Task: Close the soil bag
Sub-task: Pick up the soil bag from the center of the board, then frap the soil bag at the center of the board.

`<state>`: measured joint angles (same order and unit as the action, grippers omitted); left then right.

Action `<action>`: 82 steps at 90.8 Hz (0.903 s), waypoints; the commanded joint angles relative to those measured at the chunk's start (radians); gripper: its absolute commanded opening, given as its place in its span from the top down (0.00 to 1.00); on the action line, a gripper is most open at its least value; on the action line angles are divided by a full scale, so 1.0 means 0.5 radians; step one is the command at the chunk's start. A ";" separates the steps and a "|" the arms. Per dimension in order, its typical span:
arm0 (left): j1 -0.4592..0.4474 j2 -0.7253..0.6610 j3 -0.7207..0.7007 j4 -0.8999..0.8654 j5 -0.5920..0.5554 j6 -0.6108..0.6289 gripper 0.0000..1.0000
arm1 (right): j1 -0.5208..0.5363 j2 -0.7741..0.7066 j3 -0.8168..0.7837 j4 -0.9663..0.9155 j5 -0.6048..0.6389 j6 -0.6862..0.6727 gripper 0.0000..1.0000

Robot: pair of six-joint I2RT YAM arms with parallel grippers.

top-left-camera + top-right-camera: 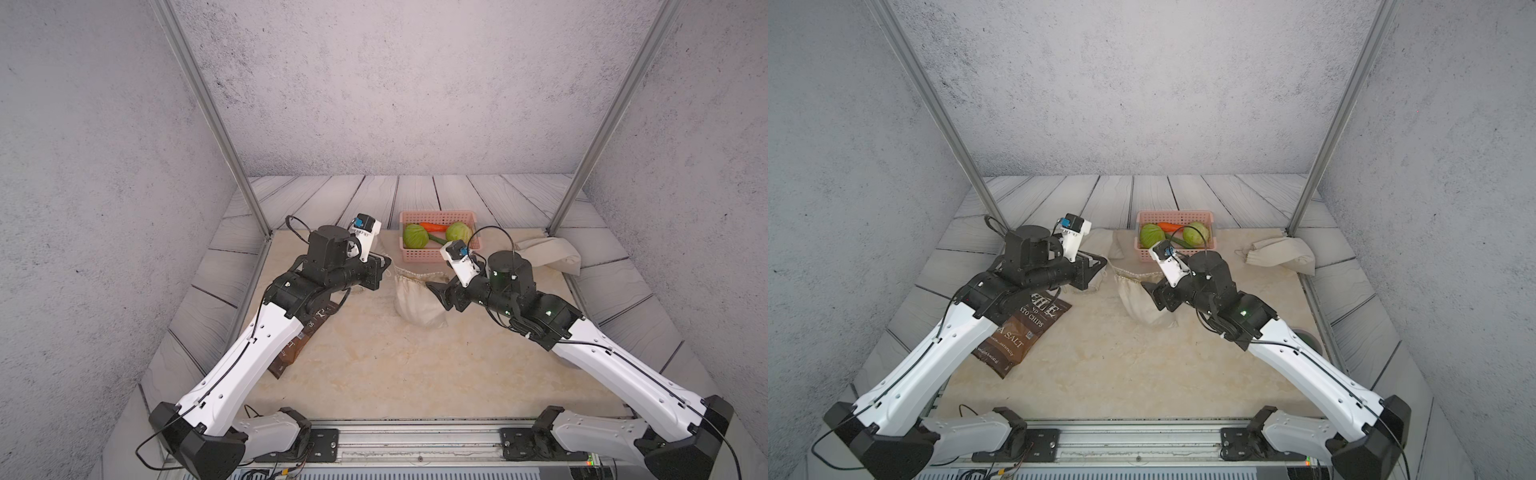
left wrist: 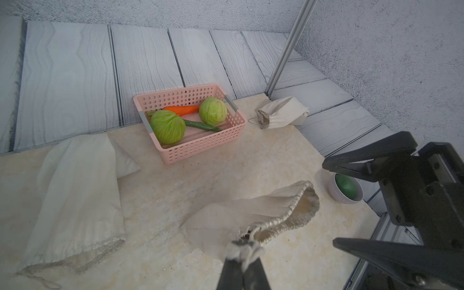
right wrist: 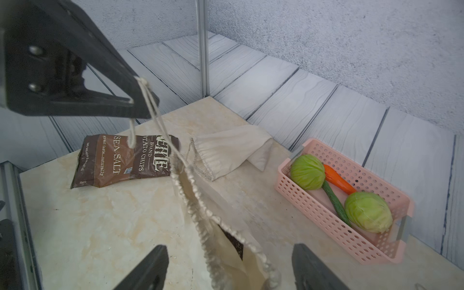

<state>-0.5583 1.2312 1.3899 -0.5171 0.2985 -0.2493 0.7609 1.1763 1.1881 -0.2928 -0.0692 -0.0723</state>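
A beige marble-look table [image 1: 374,365] fills the cell – grey plank panels around it, speckled grey walls behind. Mid-table lies the soil bag [image 1: 415,303], mouth gathered but open. The right gripper [image 3: 229,268] straddles its rim, jaws apart, gripping nothing. The left gripper [image 2: 242,253] is clamped on the drawstring [image 3: 150,100] – beside the bag's mouth. Farther back sits a pink basket [image 1: 436,216].

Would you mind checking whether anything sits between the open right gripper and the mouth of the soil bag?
Nothing visible does. The right gripper has its jaws spread to either side of the soil bag's gathered rim, with no other object between. The left gripper is shut on the drawstring.
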 commanded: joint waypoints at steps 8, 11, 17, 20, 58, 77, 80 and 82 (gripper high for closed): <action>0.006 0.001 0.112 0.016 0.093 -0.027 1.00 | 0.145 0.209 0.160 0.030 0.147 -0.038 0.18; 0.004 0.002 0.113 0.019 0.107 -0.035 1.00 | 0.149 0.249 0.183 0.027 0.158 -0.020 0.18; -0.004 -0.003 0.113 0.027 0.130 -0.049 1.00 | 0.149 0.310 0.207 0.034 0.146 -0.015 0.19; -0.005 -0.006 0.112 0.032 0.138 -0.055 1.00 | 0.149 0.340 0.214 0.045 0.131 -0.015 0.19; 0.026 -0.136 0.085 0.076 0.142 -0.045 1.00 | 0.070 0.529 0.196 -0.146 0.755 -0.153 0.76; 0.184 -0.251 -0.016 0.161 0.160 -0.109 1.00 | -0.356 0.357 -0.136 -0.139 0.741 -0.088 0.80; 0.200 -0.252 -0.024 0.173 0.176 -0.117 1.00 | -0.385 0.326 -0.168 -0.138 0.731 -0.094 0.80; 0.208 -0.248 -0.025 0.182 0.197 -0.127 1.00 | -0.392 0.314 -0.179 -0.140 0.712 -0.107 0.80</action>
<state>-0.4988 1.1725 1.3693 -0.5289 0.3912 -0.2893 0.6563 1.3788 1.1713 -0.2558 0.1886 -0.1314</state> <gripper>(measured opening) 0.044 0.200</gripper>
